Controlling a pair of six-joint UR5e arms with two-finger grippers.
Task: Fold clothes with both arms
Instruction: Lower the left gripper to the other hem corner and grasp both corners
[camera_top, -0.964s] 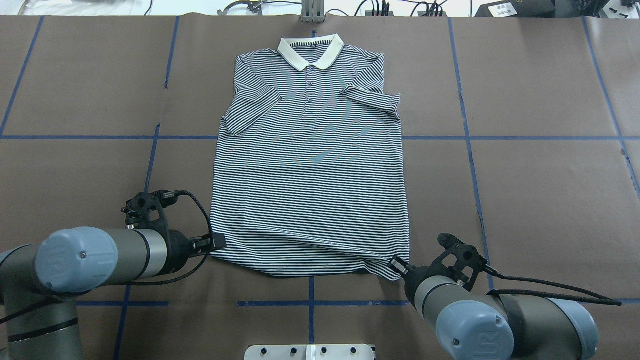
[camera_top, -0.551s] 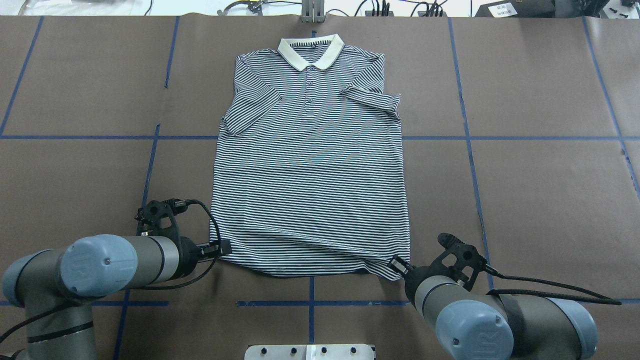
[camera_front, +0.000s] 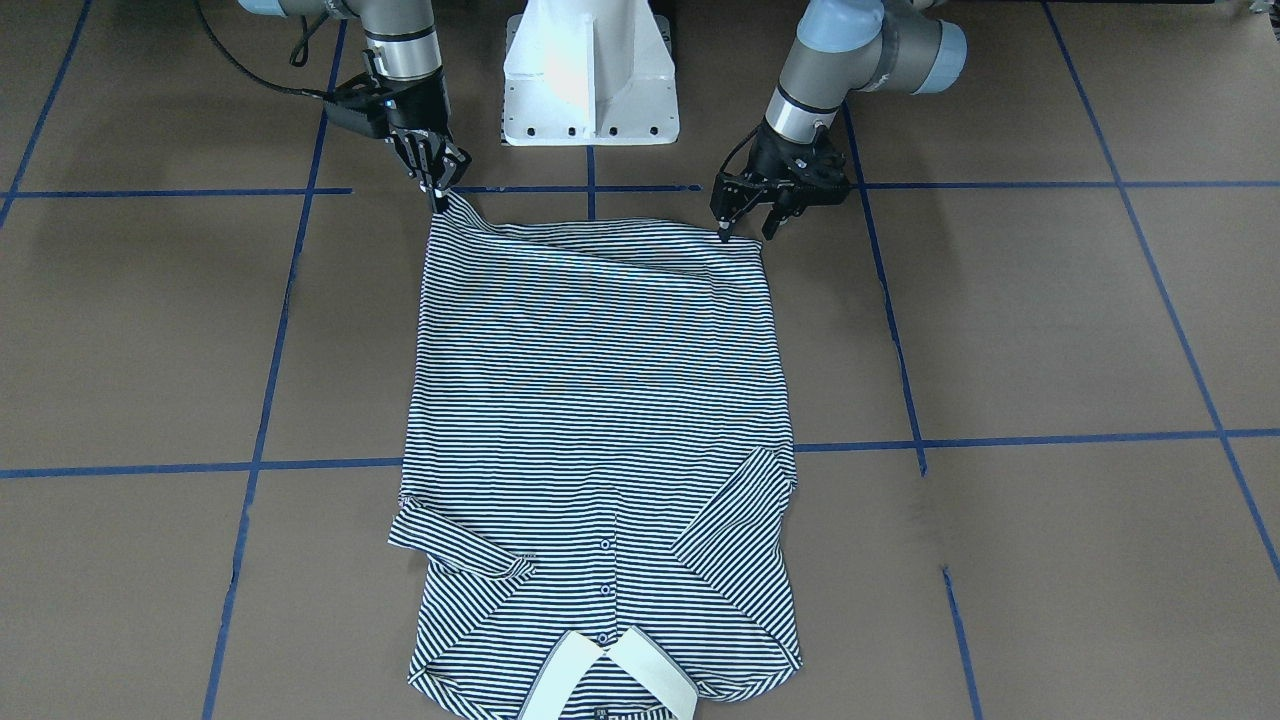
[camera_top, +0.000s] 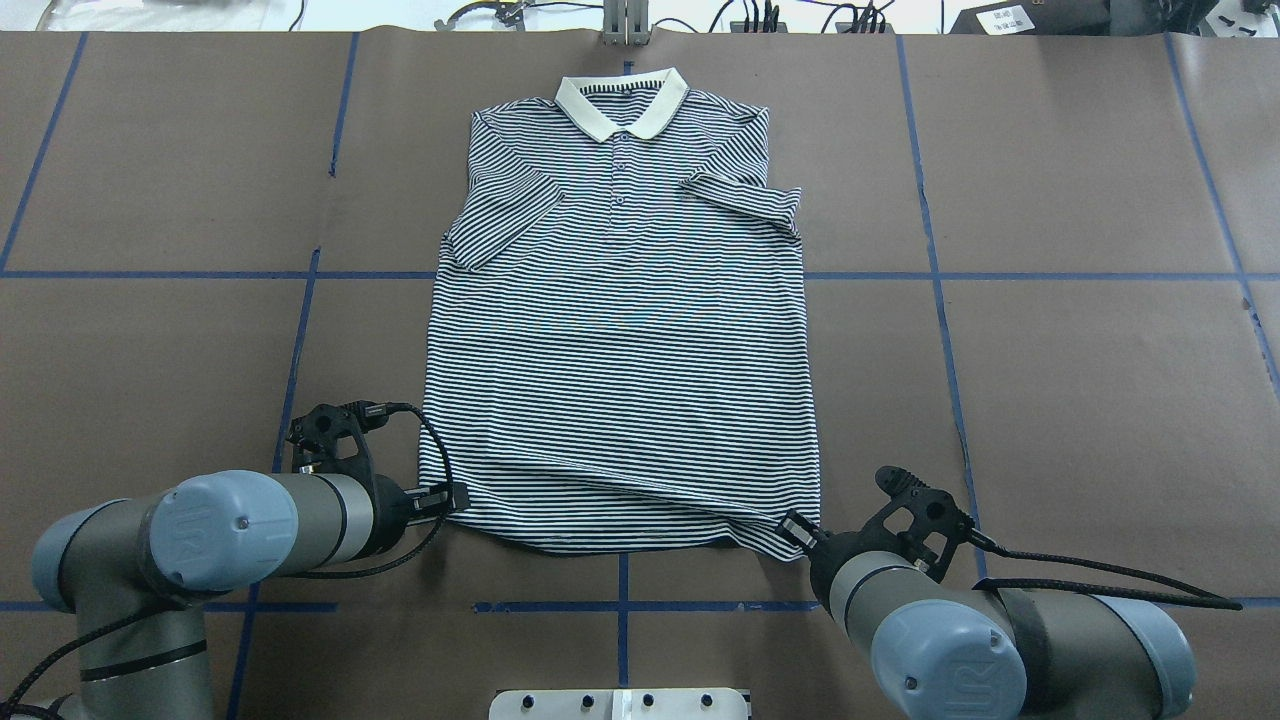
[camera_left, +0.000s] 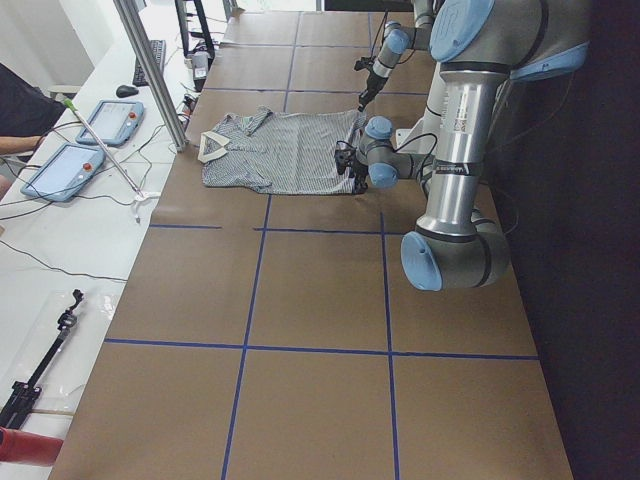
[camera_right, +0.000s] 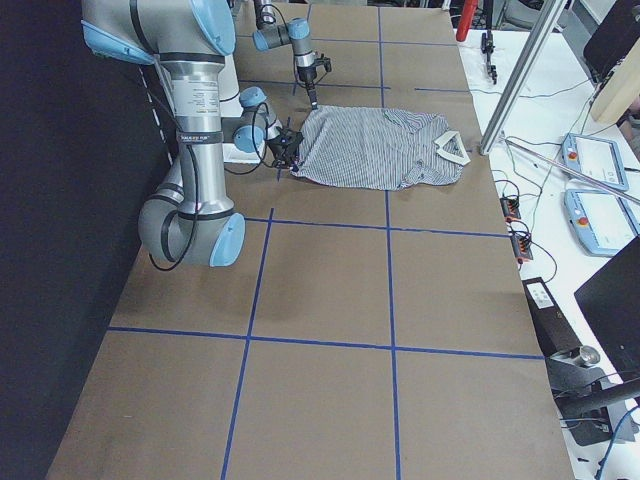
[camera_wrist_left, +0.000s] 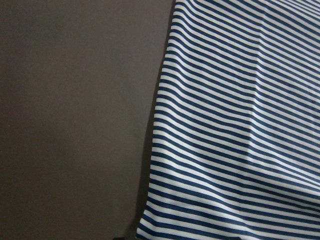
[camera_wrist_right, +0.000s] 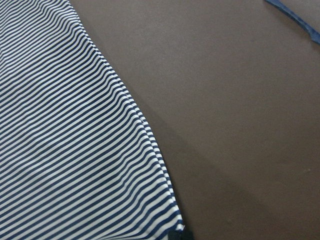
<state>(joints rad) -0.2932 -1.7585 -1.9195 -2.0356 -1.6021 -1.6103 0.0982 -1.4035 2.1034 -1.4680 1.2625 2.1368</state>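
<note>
Right fingers (camera_front: 436, 180) pinching shirt (camera_front: 590, 380) hem, left gripper (camera_front: 746, 225) spread

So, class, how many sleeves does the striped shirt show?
2: one sleeve on the overhead view's left, the other sleeve on its right, both folded inward over the shirt.

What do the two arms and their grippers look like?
Left arm and right arm: grey metallic tubes, round light-blue joint caps embossed with UR. Left gripper and right gripper: black, two slim fingers, a black bracket on each wrist. A black cable loops off the left wrist; another trails from the right, past a black strap.
</note>
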